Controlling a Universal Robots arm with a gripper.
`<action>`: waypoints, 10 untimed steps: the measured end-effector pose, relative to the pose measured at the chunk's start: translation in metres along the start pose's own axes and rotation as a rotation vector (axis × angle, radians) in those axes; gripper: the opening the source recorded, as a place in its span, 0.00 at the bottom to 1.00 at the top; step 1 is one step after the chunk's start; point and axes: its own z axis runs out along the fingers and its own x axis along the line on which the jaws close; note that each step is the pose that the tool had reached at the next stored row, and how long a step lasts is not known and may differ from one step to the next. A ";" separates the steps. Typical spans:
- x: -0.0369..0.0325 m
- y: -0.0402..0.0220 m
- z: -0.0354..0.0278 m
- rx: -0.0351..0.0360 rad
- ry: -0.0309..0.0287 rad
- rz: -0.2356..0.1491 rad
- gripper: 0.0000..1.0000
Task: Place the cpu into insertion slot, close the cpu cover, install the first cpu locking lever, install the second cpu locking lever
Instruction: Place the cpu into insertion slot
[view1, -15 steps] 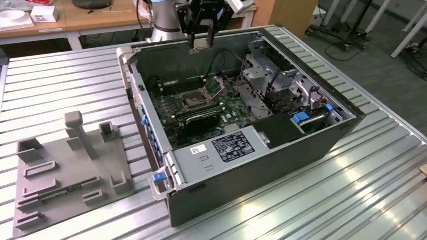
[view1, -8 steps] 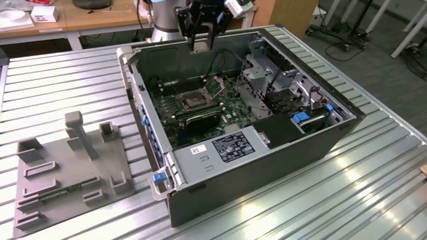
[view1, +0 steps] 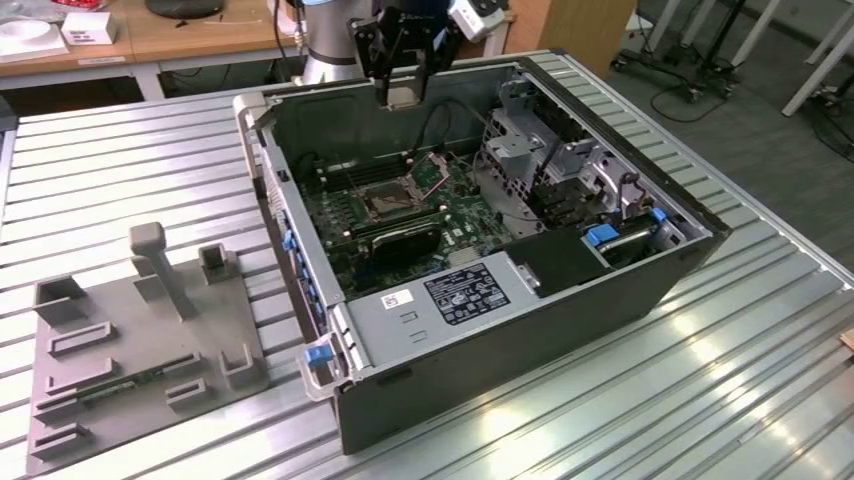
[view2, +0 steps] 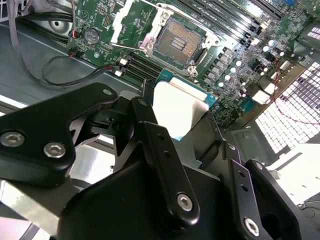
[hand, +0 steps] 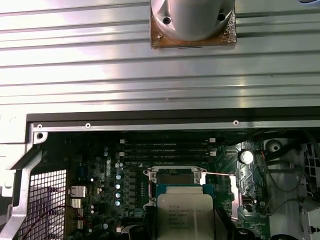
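Observation:
My gripper (view1: 400, 96) hangs over the far wall of the open computer case, shut on the cpu (view1: 400, 98), a pale tan-silver square. In both wrist views the cpu (view2: 177, 105) (hand: 185, 216) sits between the black fingers (view2: 150, 145). Below on the green motherboard (view1: 461, 215), the insertion slot (view1: 387, 203) (view2: 179, 42) lies bare, dark centre inside a silver rim. In the first wrist view the insertion slot (hand: 175, 176) is partly hidden behind the cpu. The cpu cover (view1: 433, 172) (view2: 131, 22) stands tilted open beside the socket.
The case walls (view1: 274, 170) ring the board, with a metal drive cage (view1: 534, 150) and blue latches (view1: 601, 235) on the exterior view's right. Long black memory slots (hand: 167, 145) flank the socket. A grey fixture plate (view1: 134, 340) lies on the ribbed aluminium table (view1: 107, 170). The arm's base (hand: 192, 20) stands behind the case.

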 end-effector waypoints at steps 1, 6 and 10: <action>0.0000 0.0000 0.0001 -0.0001 0.0000 0.000 0.54; 0.0000 0.0000 0.0006 -0.0004 -0.0002 0.000 0.54; -0.0001 -0.0005 0.0048 -0.0023 0.0000 0.000 0.54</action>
